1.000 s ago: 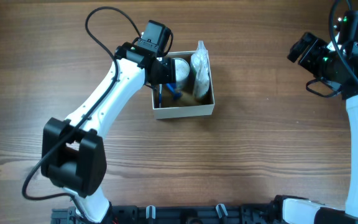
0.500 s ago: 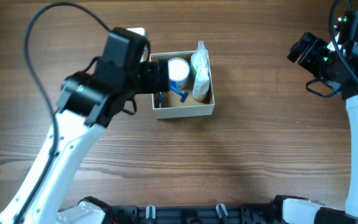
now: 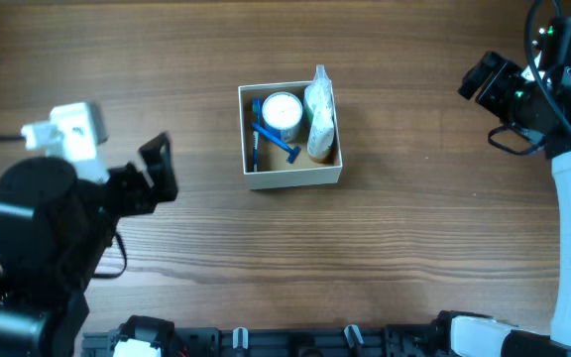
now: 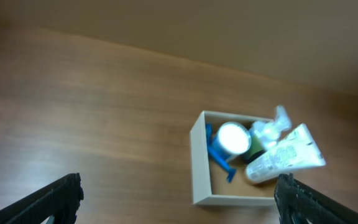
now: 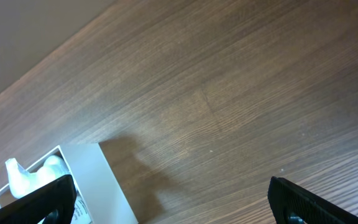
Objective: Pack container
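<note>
Both claws are hanging over the brown wooden table (image 3: pixel 414 248), neither one touching anything.

Left claw (image 4: pixel 178 193): fingers (image 4: pixel 58 200) are standing wide apart, nothing between them. It is sitting at the near left, well apart from the box, and its camera is looking down and across at it.

Right claw (image 5: pixel 171 186): fingers (image 5: pixel 39 202) are spread just as wide, also empty. It is hanging at the far right, well apart from the box; its camera is catching only one white corner of the box at the lower left.

The square shallow cardboard container with white walls and brown inside (image 3: pixel 292 177) is sitting upright about mid-table, slightly toward the far side.

Inside it:
- small round white jar (image 3: pixel 284 110) is lying toward the far wall, about the middle
- blue plastic razor (image 3: pixel 278 140) is lying on the floor left of and nearer than the jar
- white tube is leaning along the right wall, beside a bottle with its top poking over the far rim
</note>
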Controlling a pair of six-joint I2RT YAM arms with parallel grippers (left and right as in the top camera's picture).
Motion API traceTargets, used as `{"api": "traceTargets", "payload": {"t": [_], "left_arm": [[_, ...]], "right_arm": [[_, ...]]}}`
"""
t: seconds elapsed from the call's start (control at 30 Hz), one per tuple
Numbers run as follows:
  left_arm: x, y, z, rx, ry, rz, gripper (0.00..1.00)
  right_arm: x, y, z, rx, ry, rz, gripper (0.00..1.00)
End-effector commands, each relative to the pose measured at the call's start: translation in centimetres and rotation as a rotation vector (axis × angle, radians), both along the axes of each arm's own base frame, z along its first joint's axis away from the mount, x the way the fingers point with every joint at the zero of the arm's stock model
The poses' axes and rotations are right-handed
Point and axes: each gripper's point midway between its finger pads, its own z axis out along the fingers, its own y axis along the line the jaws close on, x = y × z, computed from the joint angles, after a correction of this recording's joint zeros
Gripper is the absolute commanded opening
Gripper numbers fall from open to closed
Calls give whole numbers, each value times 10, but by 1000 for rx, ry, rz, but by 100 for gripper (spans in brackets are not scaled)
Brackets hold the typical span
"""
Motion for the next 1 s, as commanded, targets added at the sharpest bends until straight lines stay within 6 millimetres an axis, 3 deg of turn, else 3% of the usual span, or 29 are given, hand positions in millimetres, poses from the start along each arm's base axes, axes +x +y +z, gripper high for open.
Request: {"api": "traceTargets", "payload": {"t": [0.0, 0.27, 0.4, 0.63, 0.97], "left_arm": [[2, 12, -42, -33, -21, 4, 100], [-2, 9, -175, -73, -105, -22, 100], [-8, 9, -211, -80, -130, -19, 100], [-15, 16, -233, -77, -187, 9, 100], [-15, 19, -234, -75, -207, 18, 100]], "right_arm": [[2, 1, 3, 8, -10, 2, 100], [2, 1, 3, 8, -10, 2, 100], [2, 1, 3, 8, -10, 2, 100], [2, 1, 3, 8, -10, 3, 100], [2, 1, 3, 8, -10, 3, 100]]}}
